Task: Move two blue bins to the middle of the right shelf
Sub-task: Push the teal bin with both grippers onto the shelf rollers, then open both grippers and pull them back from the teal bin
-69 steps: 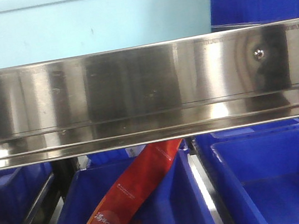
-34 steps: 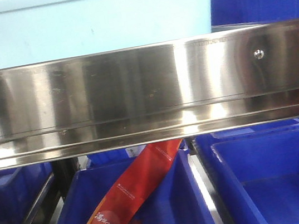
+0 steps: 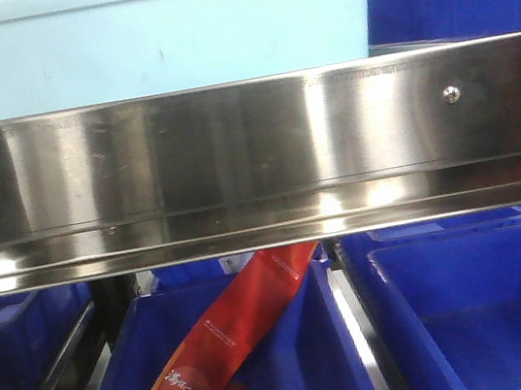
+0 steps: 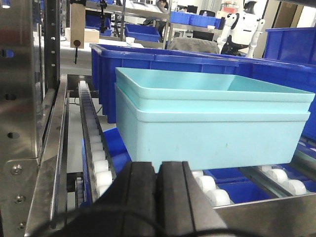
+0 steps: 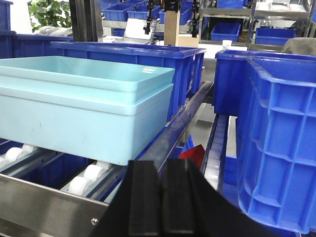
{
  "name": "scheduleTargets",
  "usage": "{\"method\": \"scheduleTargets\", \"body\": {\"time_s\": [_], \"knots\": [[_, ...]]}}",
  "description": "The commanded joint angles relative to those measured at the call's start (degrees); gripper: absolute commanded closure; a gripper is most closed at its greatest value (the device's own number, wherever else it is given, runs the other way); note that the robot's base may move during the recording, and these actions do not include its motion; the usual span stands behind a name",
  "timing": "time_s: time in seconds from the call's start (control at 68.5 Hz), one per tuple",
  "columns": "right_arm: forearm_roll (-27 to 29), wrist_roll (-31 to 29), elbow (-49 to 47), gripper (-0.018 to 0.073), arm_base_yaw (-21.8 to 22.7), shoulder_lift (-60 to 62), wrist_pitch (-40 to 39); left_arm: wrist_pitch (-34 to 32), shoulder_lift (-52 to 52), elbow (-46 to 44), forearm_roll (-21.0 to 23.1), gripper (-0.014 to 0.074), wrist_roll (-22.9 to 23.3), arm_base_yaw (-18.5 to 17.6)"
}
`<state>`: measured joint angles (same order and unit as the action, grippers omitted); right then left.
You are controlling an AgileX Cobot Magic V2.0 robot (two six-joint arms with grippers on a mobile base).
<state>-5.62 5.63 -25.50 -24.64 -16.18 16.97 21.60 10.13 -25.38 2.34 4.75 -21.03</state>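
**Nested pale bins sit on the steel tier, both grippers closed and empty**

The two bins (image 4: 212, 128), one nested inside the other, rest on the white rollers (image 4: 96, 163) of the shelf (image 3: 255, 157), just behind its mirror-like front rail. Two bolt heads (image 3: 451, 94) show near the rail's right end. Royal-blue crates (image 5: 276, 143) stand behind and to the right of the bins. On the tier below, a red packet (image 3: 229, 342) leans inside a blue crate (image 3: 455, 313). A perforated upright (image 4: 17, 98) frames the left side. Farther back are more racks of blue crates and a white humanoid figure (image 4: 242, 24). The left gripper (image 4: 159, 197) and right gripper (image 5: 163, 197) each have their fingers pressed together, holding nothing, just in front of the rail.
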Motion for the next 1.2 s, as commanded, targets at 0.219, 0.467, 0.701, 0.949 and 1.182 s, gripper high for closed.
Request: {"method": "scheduleTargets", "body": {"time_s": [0.219, 0.467, 0.701, 0.949, 1.182], "knots": [[-0.55, -0.11, 0.34, 0.0721, 0.25, 0.28, -1.58, -1.54, -0.34, 0.18, -0.02, 0.0707, 0.37, -0.25], [-0.55, -0.11, 0.34, 0.0721, 0.25, 0.28, -1.58, -1.54, -0.34, 0.18, -0.02, 0.0707, 0.37, -0.25], [-0.55, -0.11, 0.34, 0.0721, 0.25, 0.28, -1.58, -1.54, -0.71, 0.18, -0.14, 0.0707, 0.37, 0.06], [-0.55, -0.11, 0.34, 0.0721, 0.25, 0.28, -1.58, -7.58, -8.60, 8.76, -3.37, 0.0707, -2.27, 8.70], [-0.55, -0.11, 0.34, 0.0721, 0.25, 0.28, -1.80, -14.57, -10.13, 21.84, -6.54, 0.0707, -2.27, 9.99]]}}
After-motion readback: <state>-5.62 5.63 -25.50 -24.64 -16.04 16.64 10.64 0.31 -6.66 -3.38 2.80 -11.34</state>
